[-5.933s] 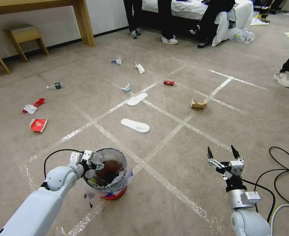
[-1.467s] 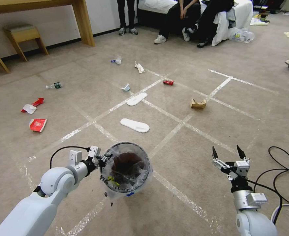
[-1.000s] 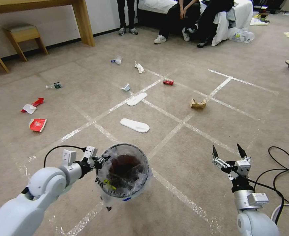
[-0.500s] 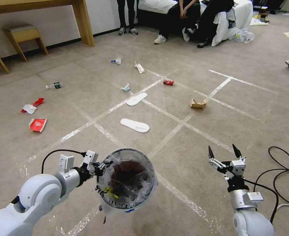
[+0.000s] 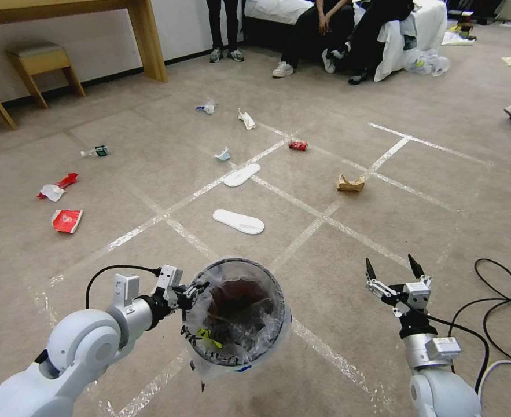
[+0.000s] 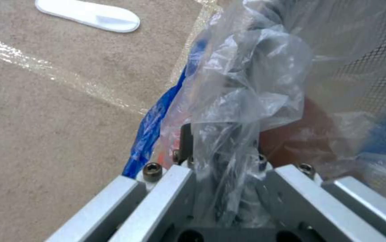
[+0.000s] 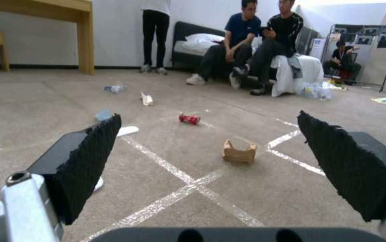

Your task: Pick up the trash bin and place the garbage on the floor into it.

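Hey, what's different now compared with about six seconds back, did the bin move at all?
Yes. The left gripper, shut on the rim of the bin, has lifted it off the floor; the bin now hangs tilted, nearer the camera and further right. The right gripper stays open and empty, barely shifted. The slippers, paper bag and can lie where they were.

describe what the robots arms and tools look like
Both arms are glossy white, rounded shells with silver metal wrists and black cables. The left tool is a small silver-and-black assembly with a white block at its wrist. The right tool has silver linkages and two pointed black fingers with rough textured pads.
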Available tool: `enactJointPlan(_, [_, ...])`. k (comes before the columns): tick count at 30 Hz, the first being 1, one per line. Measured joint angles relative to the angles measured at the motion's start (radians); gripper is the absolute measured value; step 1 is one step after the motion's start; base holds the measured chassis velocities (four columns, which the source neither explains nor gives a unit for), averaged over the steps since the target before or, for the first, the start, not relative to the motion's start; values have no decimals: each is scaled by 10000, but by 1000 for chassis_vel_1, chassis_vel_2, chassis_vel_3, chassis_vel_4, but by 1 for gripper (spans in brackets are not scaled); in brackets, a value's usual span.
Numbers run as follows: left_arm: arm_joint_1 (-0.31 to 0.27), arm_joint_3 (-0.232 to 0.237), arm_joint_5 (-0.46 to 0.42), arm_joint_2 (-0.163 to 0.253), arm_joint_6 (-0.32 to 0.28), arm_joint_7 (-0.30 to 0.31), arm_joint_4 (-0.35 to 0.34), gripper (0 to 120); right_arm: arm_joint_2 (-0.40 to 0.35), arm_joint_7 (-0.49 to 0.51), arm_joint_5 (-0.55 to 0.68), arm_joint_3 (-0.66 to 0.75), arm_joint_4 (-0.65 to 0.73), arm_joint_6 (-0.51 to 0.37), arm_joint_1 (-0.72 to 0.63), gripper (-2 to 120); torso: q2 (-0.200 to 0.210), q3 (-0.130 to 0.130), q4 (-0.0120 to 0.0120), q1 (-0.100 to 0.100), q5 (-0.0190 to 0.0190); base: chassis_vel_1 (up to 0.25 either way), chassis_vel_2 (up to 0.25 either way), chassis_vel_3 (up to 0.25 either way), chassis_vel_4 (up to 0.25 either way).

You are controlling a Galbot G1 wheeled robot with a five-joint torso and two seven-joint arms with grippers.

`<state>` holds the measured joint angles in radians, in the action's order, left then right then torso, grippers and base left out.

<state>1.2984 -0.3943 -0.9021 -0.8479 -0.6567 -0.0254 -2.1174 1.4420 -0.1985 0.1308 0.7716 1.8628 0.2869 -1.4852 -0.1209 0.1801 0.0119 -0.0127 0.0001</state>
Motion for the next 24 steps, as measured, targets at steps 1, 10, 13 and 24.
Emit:
enactJointPlan(1, [0,0,0,0,0,0,0,1,0,0,0,0,0,0,0,100,0,0,0,0,0,0,0,0,0])
enactJointPlan(10, [-66,92,437,-287,186,-153,182,1,43,-18,-42,31,-25,23,-27,100,0,0,1,0,-1,0,0,0,0])
enactJointPlan(13, [-51,100,493,-355,215,-227,258,1,46,-22,-42,31,-31,29,-28,100,0,0,0,0,-1,0,0,0,0])
enactJointPlan(24, [-67,63,641,-352,247,-348,363,1,46,-84,-38,31,-55,-65,5,100,0,0,0,0,-1,0,0,0,0])
